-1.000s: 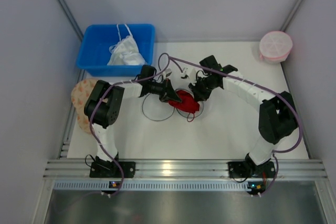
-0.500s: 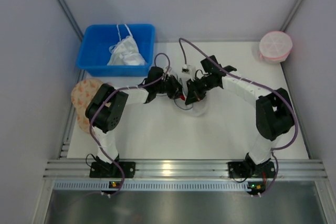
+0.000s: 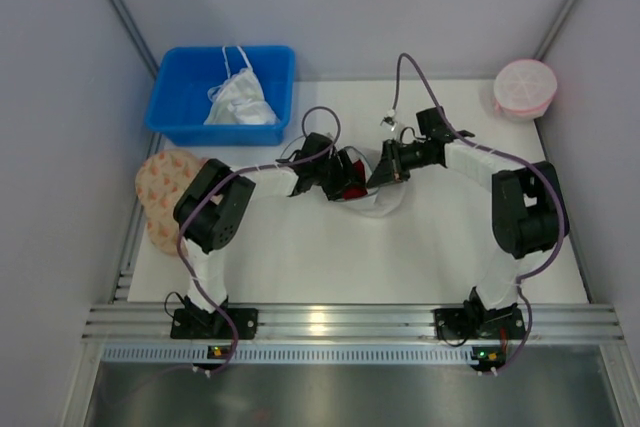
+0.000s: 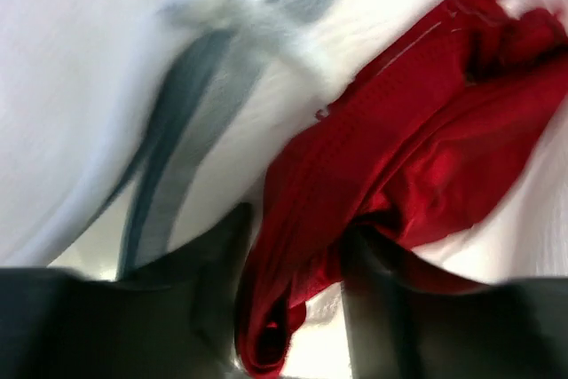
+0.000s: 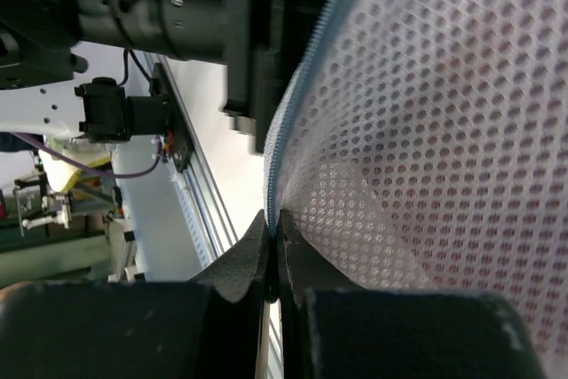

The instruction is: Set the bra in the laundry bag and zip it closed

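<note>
The dark-red bra (image 3: 349, 188) lies bunched inside the mouth of the white mesh laundry bag (image 3: 383, 204) at the table's middle. My left gripper (image 3: 338, 179) reaches into that mouth. In the left wrist view its fingers (image 4: 217, 264) stand apart, open, with loose folds of the bra (image 4: 417, 148) hanging between them and the bag's white wall (image 4: 80, 86) behind. My right gripper (image 3: 380, 175) is shut on the bag's zipper edge (image 5: 297, 95) and holds it lifted. The mesh (image 5: 435, 130) fills the right wrist view above the right gripper (image 5: 273, 241), with red showing faintly through.
A blue bin (image 3: 175, 97) with a white garment (image 3: 240, 102) stands at the back left. A beige patterned disc (image 3: 158, 192) lies at the left edge and a pink round mesh bag (image 3: 525, 87) at the back right. The left arm (image 5: 177, 6) is close beside the bag's rim.
The left gripper has carried the bra rightward into the bag and its jaws have parted. The right gripper has kept hold of the bag's edge and turned.
</note>
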`<state>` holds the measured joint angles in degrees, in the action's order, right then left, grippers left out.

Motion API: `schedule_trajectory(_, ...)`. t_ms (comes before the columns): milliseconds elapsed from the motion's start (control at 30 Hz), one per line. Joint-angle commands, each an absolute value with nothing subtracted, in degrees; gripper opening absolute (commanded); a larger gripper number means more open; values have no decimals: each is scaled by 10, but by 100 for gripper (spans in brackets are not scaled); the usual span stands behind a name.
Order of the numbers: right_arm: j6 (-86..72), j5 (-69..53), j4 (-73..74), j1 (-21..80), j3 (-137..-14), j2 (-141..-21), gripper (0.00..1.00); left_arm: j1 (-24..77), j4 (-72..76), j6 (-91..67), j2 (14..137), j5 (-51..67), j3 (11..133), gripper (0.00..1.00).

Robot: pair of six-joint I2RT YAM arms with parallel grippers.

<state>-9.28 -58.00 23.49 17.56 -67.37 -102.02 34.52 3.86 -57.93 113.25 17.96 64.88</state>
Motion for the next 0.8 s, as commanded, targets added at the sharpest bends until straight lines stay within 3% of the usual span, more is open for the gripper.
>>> schedule_trajectory(0, -103, -615, 216, 164, -668, -1014, 0, 345, 3, -518, 1115, 139, 658, 64)
schedule_trajectory(133, -92, -609, 225, 165, -664, -1014, 0, 347, -20, -440, 1065, 138, 664, 73)
schedule_trajectory(467, -48, -573, 251, 144, -637, -992, 0, 312, -147, -277, 926, 157, 690, 73)
schedule_trajectory(767, -5, -568, 303, 108, -623, -980, 0, 158, -158, -227, 857, 120, 615, 61)
